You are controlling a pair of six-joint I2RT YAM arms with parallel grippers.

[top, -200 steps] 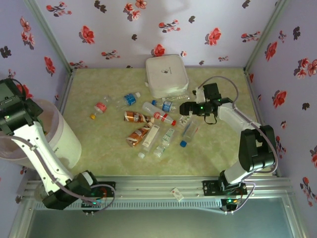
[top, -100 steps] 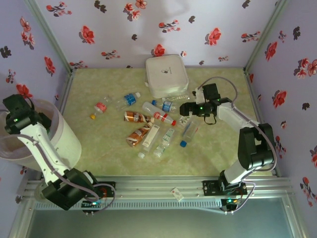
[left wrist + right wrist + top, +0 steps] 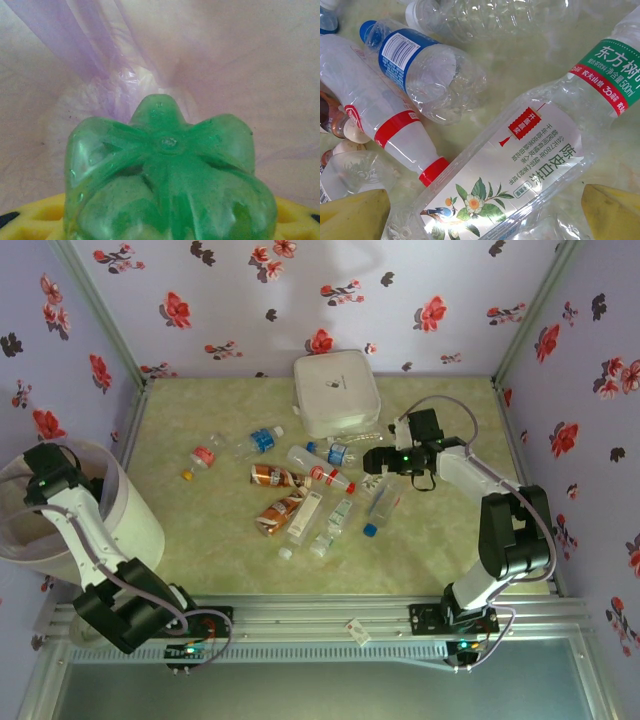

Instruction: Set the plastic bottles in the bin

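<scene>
From above, the bin (image 3: 125, 525) stands at the bench's (image 3: 200, 550) left edge by the near corner, the left arm (image 3: 80, 525) ending over its opening. The bottles (image 3: 305, 460) lie scattered mid-bench, with the right arm (image 3: 455, 465) over their right side

Left wrist: a green bottle (image 3: 170, 175) sits between the left fingers (image 3: 35, 220) above the pink bag (image 3: 240, 60); whether they grip it cannot be told

Right wrist: the right fingers (image 3: 355, 215) stand wide apart over a clear flower-labelled bottle (image 3: 520, 160)
</scene>
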